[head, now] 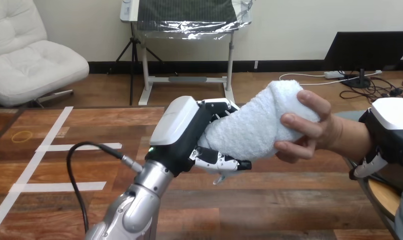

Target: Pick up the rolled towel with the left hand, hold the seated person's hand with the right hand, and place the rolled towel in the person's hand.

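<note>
Grips the rolled towel [249,127] in the left hand [182,130], fingers curled under and round its near end, raised over the right half of the table [239,210]. Holds nothing with the right hand [392,125], near the person's forearm by the table's right edge. Shares the towel with the person's hand [309,132], closed on the far end. Risks dropping it on the table if let go before that grasp bears the weight. Risks tugging or twisting the wrist if clamped on the towel while the person draws away.

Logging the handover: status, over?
Left hand shut on rolled towel. Right hand empty, near person's forearm. Person's hand also grips it. No obstruction.
</note>
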